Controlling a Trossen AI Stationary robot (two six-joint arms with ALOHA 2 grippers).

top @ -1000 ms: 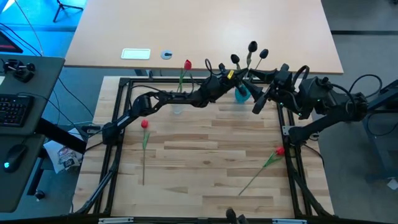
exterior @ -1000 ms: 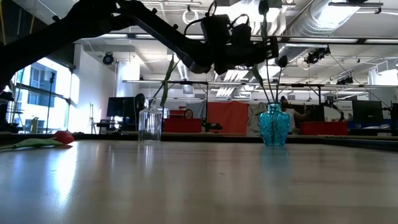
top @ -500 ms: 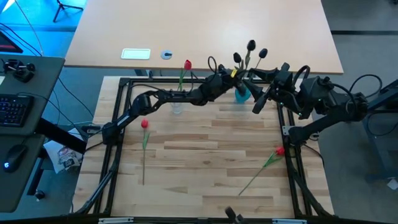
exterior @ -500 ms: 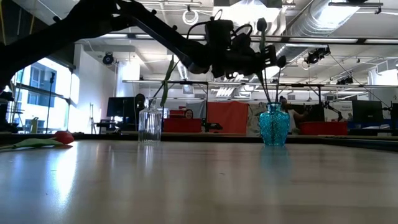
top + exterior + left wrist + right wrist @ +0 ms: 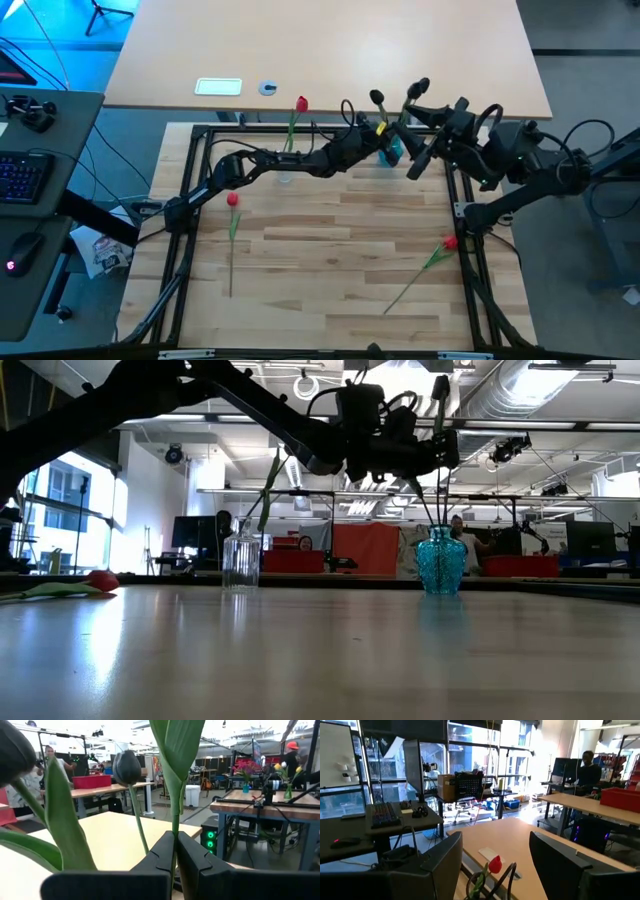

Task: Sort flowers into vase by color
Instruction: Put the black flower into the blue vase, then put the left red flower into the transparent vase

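While my left gripper (image 5: 174, 851) is clamped on the thin green stem (image 5: 173, 822) of a black flower, I hold it high over the far edge of the table, right above the blue vase (image 5: 440, 562). Two other black flowers (image 5: 378, 97) already stand in that vase, and one red flower (image 5: 302, 103) stands in the clear glass vase (image 5: 240, 562) just beside it. Two more red flowers lie flat on the wood: one (image 5: 233, 200) on the left side, one (image 5: 449, 242) near the right rail. My right gripper (image 5: 424, 152) waits beside the blue vase with its fingers spread and nothing between them. The step in hand, as I judge it, is feeding this black flower down into the blue vase. The stem's lower end is already down in the narrow mouth, though I cannot see that end clearly. A slow, upright end to the descent should keep the leaves from catching the flowers already in place or tipping the vase. I would let go only once the stem sits deep enough to stand alone.
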